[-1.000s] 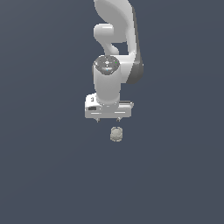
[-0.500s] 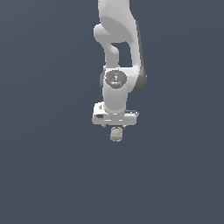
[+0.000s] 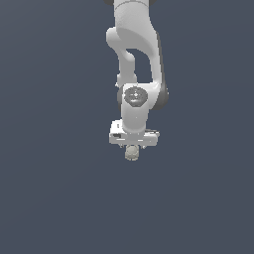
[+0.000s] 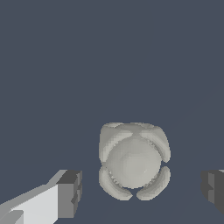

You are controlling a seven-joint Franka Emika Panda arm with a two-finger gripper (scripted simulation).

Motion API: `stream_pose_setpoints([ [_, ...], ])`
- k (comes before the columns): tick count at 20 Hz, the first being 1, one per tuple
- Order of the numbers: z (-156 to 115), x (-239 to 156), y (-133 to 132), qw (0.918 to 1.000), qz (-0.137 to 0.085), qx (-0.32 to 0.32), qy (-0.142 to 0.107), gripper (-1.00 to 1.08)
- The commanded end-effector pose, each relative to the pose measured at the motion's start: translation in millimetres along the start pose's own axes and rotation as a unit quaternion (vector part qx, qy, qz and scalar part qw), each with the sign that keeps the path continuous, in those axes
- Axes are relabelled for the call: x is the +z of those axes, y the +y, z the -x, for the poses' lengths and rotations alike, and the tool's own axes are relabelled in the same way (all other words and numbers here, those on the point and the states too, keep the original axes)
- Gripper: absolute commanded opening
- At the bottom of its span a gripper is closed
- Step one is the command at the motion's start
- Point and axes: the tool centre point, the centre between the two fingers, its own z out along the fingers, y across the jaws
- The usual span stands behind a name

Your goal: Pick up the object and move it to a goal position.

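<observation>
A: Where is the object?

B: The pale grey-beige lump (image 3: 132, 153) sits just below centre of the exterior view, directly under the white gripper bar (image 3: 134, 138), on the dark grey floor (image 3: 54, 188).

A: Gripper condition?

B: The gripper (image 4: 142, 190) is spread wide. Its dark fingertips (image 4: 70, 194) flank the lump with clear gaps on both sides. Nothing is gripped.

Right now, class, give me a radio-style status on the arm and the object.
Gripper open, jaws either side of the object, not touching it. Object sits on the ground, not lifted. Nothing in the way.
</observation>
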Motion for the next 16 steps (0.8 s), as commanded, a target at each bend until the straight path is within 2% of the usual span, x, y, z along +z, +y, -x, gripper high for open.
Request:
stream_pose_setpoints([
  [1,0,1,0,1.0,0.0,0.0,0.0,1.0],
  [11,1,44,0,1.0,0.0,0.002,0.001,1.0],
  [16,-1,51,0,1.0,0.0,0.002,0.001,1.0],
])
